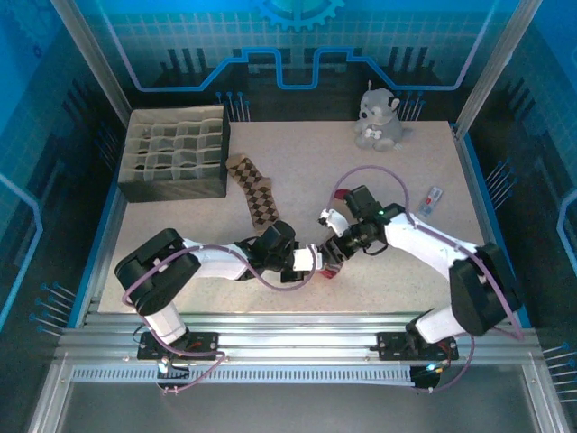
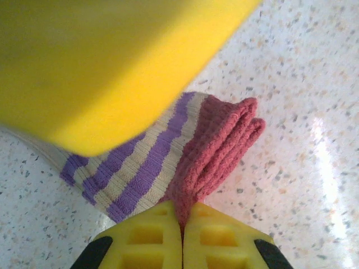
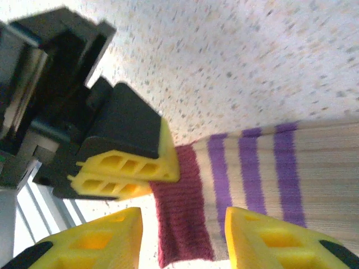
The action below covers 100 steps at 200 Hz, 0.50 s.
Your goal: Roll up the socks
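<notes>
The table point(image 1: 424, 180) carries the brown diamond sock point(image 1: 255, 191) flat and untouched well beyond the left gripper point(image 2: 182, 216), its length pointing away from the arms. The striped sock point(image 2: 140, 168) lies right at both tools, its long axis running from the red end point(image 2: 219, 145) at the left gripper's tips off beneath the right gripper point(image 3: 182, 224). The left is clenched on that folded red end, probably to anchor the start of the roll, while the right is released, jaws apart either side of it.

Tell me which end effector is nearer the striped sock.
Left. The left end effector is shut on the striped sock at its red cuff. The right end effector is open, its fingers astride that same cuff end without pinching it.
</notes>
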Motion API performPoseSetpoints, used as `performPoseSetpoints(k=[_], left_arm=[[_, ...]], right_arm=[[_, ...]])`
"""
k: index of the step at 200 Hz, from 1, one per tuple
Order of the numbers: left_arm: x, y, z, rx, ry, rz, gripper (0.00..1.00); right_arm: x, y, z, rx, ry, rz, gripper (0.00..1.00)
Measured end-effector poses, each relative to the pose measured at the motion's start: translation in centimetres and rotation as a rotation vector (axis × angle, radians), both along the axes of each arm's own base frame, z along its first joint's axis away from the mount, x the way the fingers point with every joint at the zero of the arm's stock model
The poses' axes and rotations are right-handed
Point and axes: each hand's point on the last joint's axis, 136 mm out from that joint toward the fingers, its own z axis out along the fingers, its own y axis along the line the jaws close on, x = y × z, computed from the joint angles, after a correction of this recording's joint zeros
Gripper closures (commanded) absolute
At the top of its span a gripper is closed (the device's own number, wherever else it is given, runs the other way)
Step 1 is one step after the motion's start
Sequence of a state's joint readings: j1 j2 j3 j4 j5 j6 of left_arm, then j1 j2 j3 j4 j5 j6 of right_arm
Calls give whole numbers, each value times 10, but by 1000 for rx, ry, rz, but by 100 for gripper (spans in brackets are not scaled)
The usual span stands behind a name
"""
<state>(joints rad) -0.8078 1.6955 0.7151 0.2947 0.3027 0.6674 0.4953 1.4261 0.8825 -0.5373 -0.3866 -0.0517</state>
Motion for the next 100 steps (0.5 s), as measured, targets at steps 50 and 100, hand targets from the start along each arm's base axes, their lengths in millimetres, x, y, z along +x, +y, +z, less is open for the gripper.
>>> performPoseSetpoints(k=[50, 100], left_arm=[[-5, -12, 17, 2, 204, -3, 100], [14, -22, 28, 27, 380, 3, 100]], right_arm=[[-12, -25, 5, 140, -104, -284, 45], [-23, -38, 8, 257, -161, -412, 42]])
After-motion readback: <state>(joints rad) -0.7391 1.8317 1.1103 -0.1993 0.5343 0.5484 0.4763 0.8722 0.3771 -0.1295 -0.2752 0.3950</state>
